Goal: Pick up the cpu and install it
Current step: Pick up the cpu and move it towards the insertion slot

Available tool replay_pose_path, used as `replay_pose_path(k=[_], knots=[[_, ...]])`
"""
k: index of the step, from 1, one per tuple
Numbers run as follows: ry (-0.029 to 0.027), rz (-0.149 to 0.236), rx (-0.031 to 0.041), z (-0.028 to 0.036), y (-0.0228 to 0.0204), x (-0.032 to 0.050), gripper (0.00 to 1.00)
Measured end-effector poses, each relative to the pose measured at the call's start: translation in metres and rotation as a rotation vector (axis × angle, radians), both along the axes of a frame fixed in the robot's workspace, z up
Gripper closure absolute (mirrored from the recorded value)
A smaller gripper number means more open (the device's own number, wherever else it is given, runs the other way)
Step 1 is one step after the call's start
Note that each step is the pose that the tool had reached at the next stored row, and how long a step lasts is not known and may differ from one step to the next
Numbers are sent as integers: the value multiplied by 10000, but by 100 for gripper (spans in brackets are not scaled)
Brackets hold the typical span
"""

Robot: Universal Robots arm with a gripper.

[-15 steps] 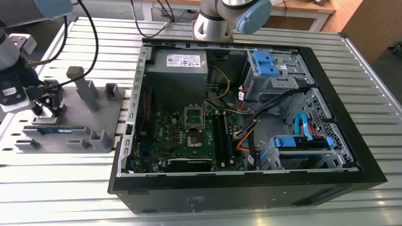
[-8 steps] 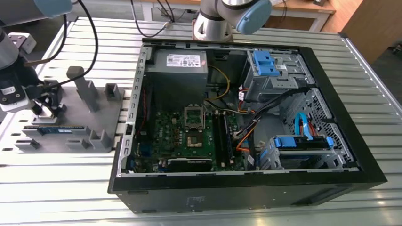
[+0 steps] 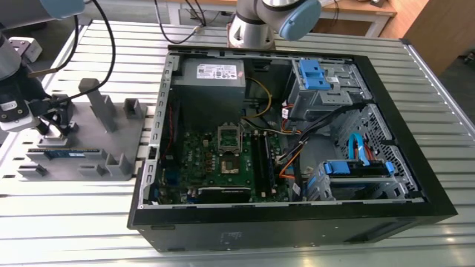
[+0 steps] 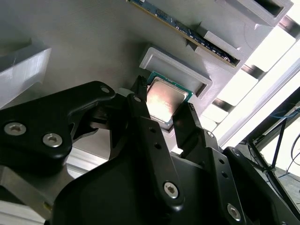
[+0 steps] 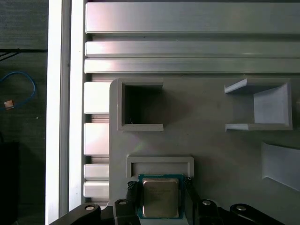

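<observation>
The cpu is a small square chip with a shiny metal top and a thin green rim. It is clear of the raised lip of its pocket on the grey fixture plate. In both wrist views my gripper has one black finger against each side edge of the cpu, so the gripper is shut on it. The exterior view puts my gripper low over the fixture plate, at that view's left. The open computer case holds the motherboard socket in its middle.
A memory stick lies in a slot on the fixture beside the gripper, edge-on here. Grey posts stand up from the plate. The case's black wall and cables lie between the fixture and the socket.
</observation>
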State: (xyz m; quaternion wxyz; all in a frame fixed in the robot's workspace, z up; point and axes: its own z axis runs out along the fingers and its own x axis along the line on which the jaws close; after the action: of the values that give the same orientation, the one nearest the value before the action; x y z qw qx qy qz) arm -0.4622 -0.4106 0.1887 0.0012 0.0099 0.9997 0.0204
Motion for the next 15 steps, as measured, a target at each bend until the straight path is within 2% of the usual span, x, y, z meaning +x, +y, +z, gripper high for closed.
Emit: replay_pose_path(k=[8,15], knots=[[1,0,-1,22,0,0,53],[0,1,0,104,0,0,53]])
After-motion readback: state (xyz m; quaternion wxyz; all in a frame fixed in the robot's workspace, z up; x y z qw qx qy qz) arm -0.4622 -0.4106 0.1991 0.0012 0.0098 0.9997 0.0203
